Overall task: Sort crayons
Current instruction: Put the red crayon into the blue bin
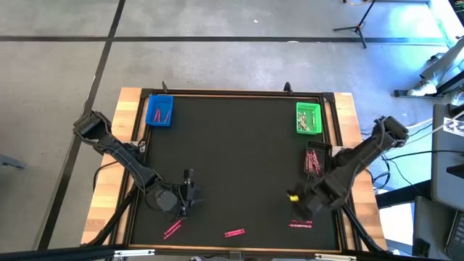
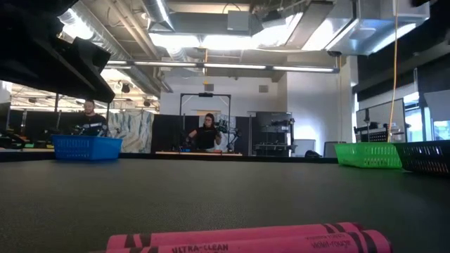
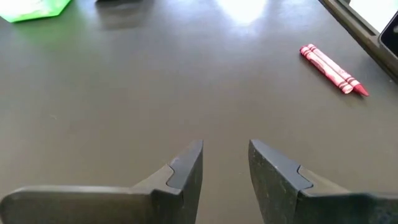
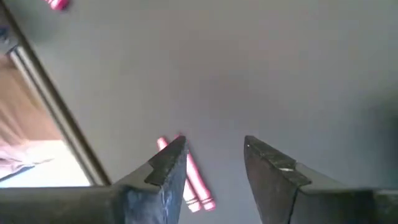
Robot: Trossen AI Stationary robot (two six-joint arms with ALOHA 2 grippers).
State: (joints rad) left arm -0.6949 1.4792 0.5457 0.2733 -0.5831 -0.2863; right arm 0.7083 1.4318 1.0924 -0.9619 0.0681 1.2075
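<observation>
the crayons [image 1: 172,230] lie in small pink pairs along the near edge of the dark desk [image 1: 239,152]: one pair near the left arm, one in the middle [image 1: 233,233], one by the right arm [image 1: 300,224], with more in a loose bunch [image 1: 313,161] below the green tray [image 1: 309,118] and a few already in the blue tray [image 1: 159,110]. the left gripper [image 3: 226,163] hangs over bare mat, its fingers apart and holding nothing. the right gripper [image 4: 214,163] hovers just above a pair of crayons [image 4: 189,180], fingers also parted and empty. these look light, stiff, paper-wrapped sticks that will likely roll, and may snap if squeezed hard; best pinched across the middle of the barrel, one at a time.
</observation>
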